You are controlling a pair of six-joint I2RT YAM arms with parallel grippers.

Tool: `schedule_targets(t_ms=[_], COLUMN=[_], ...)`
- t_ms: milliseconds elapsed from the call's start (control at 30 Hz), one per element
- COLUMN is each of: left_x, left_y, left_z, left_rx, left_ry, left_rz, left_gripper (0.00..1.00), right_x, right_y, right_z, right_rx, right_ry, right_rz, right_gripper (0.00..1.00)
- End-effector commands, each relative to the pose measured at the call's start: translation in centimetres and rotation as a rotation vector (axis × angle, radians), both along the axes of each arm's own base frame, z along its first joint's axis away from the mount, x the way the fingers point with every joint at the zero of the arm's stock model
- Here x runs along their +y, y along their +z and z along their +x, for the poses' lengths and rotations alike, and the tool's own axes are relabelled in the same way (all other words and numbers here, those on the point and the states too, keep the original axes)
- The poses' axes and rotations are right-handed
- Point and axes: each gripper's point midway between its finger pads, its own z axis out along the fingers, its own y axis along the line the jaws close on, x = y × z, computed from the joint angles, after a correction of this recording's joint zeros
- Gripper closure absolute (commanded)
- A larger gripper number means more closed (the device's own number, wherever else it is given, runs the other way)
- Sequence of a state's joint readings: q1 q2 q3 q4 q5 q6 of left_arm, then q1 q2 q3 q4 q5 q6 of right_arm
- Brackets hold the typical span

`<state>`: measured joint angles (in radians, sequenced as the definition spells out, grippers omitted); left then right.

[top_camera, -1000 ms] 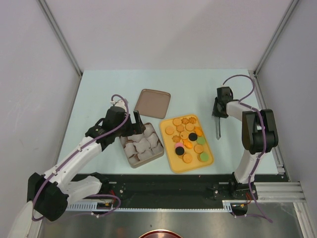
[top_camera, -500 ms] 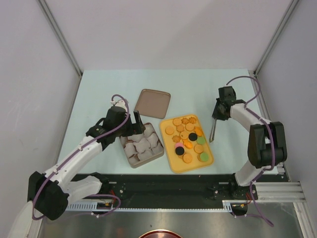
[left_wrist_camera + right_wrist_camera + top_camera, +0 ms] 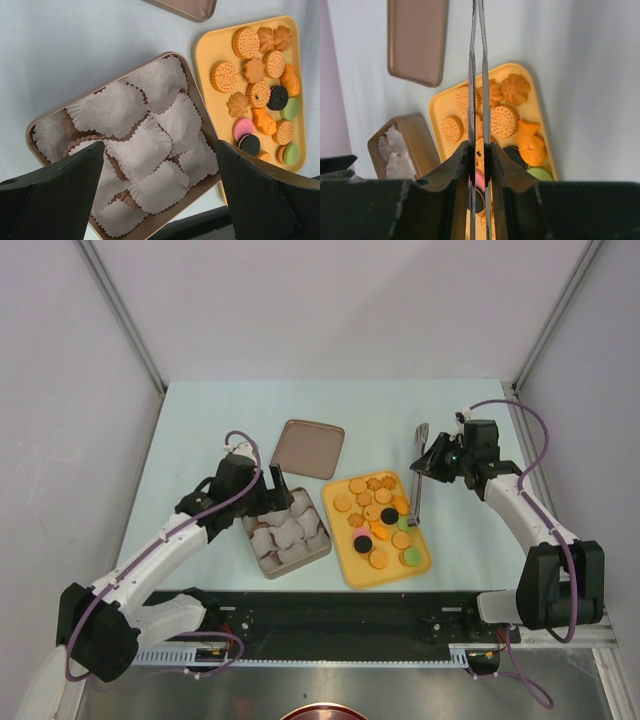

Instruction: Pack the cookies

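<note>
Open pale table (image 3: 200,420) beyond the yellow plastic tray (image 3: 206,47). Right gripper (image 3: 440,462) clamps slim metal tongs (image 3: 418,495) above small round cookies (image 3: 378,520). Left gripper (image 3: 274,483) agape, leftward.

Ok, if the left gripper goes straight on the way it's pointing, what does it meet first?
Probably the white paper cups in the brown tin, framed between the left gripper's open fingers; height is unclear.

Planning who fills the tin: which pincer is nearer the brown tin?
Left. The left pincer hovers over the tin; the right pincer, gripping tongs, is beyond the yellow tray.
</note>
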<state>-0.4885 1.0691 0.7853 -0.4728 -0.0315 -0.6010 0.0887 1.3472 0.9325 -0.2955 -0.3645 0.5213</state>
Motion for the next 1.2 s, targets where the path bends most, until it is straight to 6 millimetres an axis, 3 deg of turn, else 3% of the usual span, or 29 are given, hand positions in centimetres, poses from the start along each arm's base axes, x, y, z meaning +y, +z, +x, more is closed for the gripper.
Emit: schedule_targets(t_ms=[0,167,200,267,367,400,500,667,1033,1167], left_x=[-1.4,-3.6,-3.8,-4.3,-3.9,-3.7,-3.2,-2.7,-2.0,-1.7], left_y=[1.5,2.3,2.4,2.6,2.7,2.7,3.1,3.0,1.8,1.5], left_z=[0.8,0.4,0.3,0.1,-0.1,-0.2,-0.4,-1.0,-1.4,-1.5], left_rx=[-0.025,-0.037,-0.041,-0.043,-0.048,-0.049,-0.074,-0.083,-0.069,-0.064], left_ry=[0.001,-0.068,-0.075,-0.091,-0.089,-0.085,-0.081,-0.083,-0.056,-0.052], left_rz=[-0.066,-0.122,-0.124,-0.125,-0.111,-0.104,-0.097,-0.092,-0.070,-0.064], left_gripper=[0.03,0.09,0.09,0.10,0.09,0.09,0.09,0.07,0.07,0.06], right_x=[1.0,0.9,-0.5,-1.1,-0.6,0.3,2.2,3.3,3.1,3.3], right_y=[3.2,2.3,2.5,1.7,1.3,2.0,1.7,2.3,2.6,2.1], right_z=[-0.4,-1.5,-0.9,-1.3,-1.8,-1.8,-3.2,-4.8,-7.4,-8.1], right_rx=[-0.120,-0.057,-0.063,-0.028,-0.013,-0.024,-0.012,-0.020,-0.002,0.009], right_ry=[0.077,0.034,-0.048,-0.067,-0.024,0.011,0.117,0.168,0.193,0.213], right_rz=[0.008,-0.192,-0.277,-0.345,-0.384,-0.388,-0.453,-0.512,-0.509,-0.500], right_gripper=[1.00,1.00,1.00,1.00,1.00,1.00,0.89,0.75,0.50,0.49])
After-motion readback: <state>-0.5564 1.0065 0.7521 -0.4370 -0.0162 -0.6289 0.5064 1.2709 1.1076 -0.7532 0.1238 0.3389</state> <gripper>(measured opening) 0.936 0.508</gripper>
